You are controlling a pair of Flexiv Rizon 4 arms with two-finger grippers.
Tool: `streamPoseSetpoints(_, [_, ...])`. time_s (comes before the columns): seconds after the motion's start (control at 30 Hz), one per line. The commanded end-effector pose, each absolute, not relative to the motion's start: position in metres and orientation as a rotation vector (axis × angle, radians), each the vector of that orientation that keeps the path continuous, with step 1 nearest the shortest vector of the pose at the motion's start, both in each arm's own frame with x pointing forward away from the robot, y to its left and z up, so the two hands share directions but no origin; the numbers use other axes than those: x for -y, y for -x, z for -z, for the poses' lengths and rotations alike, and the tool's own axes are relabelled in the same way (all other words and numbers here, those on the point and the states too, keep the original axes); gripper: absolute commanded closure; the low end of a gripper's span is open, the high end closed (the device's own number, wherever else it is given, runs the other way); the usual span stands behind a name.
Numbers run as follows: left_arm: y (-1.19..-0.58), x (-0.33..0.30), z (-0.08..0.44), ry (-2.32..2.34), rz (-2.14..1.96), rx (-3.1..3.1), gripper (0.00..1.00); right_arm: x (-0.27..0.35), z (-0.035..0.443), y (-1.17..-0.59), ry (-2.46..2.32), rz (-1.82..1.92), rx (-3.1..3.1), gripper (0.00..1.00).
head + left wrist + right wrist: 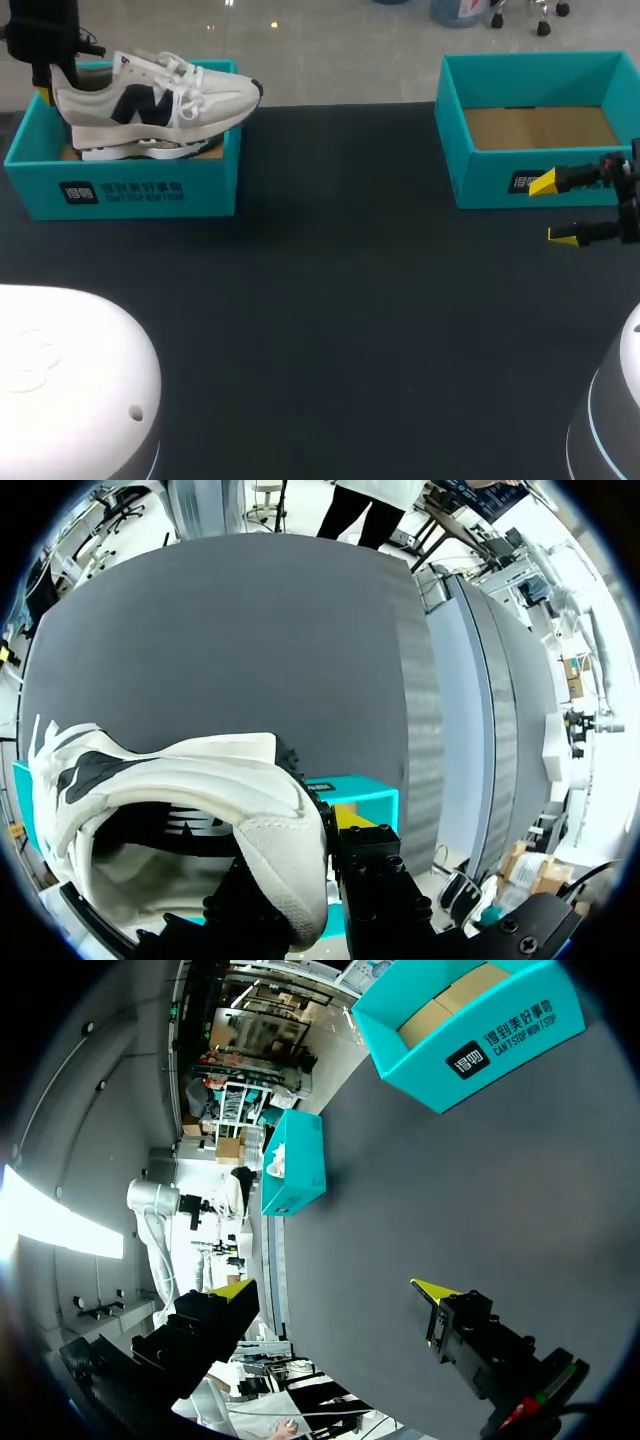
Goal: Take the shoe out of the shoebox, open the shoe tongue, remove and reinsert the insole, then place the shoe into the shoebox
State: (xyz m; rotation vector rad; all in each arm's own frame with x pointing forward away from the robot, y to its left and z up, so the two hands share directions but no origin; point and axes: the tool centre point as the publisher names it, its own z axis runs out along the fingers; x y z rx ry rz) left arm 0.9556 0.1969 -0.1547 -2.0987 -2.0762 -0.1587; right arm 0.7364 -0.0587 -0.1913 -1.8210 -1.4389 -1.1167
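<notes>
Dark table (340, 320): left shoebox (130, 190), right shoebox (490, 180)

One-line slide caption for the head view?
Left gripper holds the white-and-navy sneaker by its heel over the left teal cardboard shoebox; right gripper open beside the empty right teal shoebox.

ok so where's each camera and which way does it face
head view: fixed above and behind, looking down on the dark table; left fingers shut on the white lace-up sneaker over the left teal cardboard shoebox, right fingers open by the empty right teal shoebox.
left wrist view: on that wrist, looking along its fingers past the sneaker's heel.
right wrist view: on that wrist, looking between its open fingers across the table at both shoeboxes.
shared: head and left wrist views both show the sneaker.
</notes>
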Motion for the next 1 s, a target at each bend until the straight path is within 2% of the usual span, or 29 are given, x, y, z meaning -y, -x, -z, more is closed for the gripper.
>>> streamPoseSetpoints(0.03, [-0.929,-0.179,0.142,2.110,0.193,2.088,1.00,0.058,0.191,-0.736,1.826,1.113,1.440,0.00])
streamPoseSetpoints(1.0, [-0.840,0.003,0.141,2.124,0.173,1.997,1.00,0.058,0.191,-0.736,1.826,1.113,1.440,0.00])
